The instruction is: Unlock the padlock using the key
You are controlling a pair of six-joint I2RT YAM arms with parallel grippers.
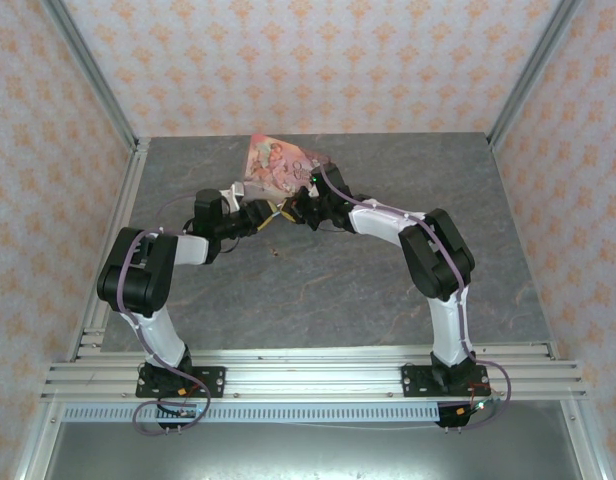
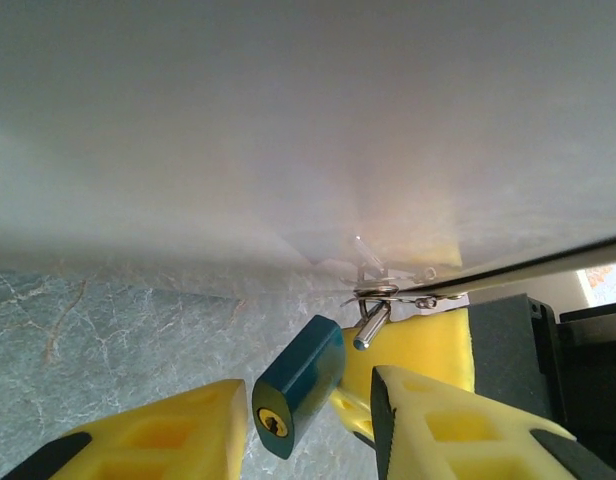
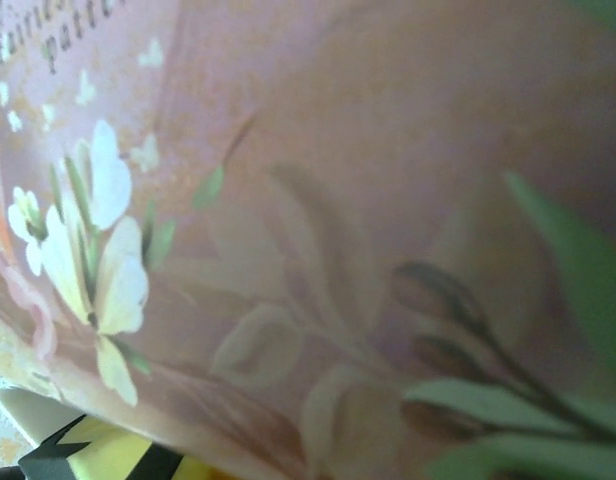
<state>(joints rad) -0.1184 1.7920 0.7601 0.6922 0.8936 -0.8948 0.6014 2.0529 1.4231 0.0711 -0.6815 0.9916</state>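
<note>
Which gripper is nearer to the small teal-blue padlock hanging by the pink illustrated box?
Left. The left gripper has its yellow fingers on either side of the small teal-blue padlock. The right gripper sits just beyond it, against the pink illustrated box.

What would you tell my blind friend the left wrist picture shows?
A small teal padlock, keyhole facing us, sits between the left gripper's two yellow fingers. Its shackle reaches a metal ring under a pale surface.

The padlock [image 2: 300, 380] body is glossy teal, its shackle [image 2: 370, 328] shiny metal, the table [image 2: 118, 330] matt marbled grey.
</note>
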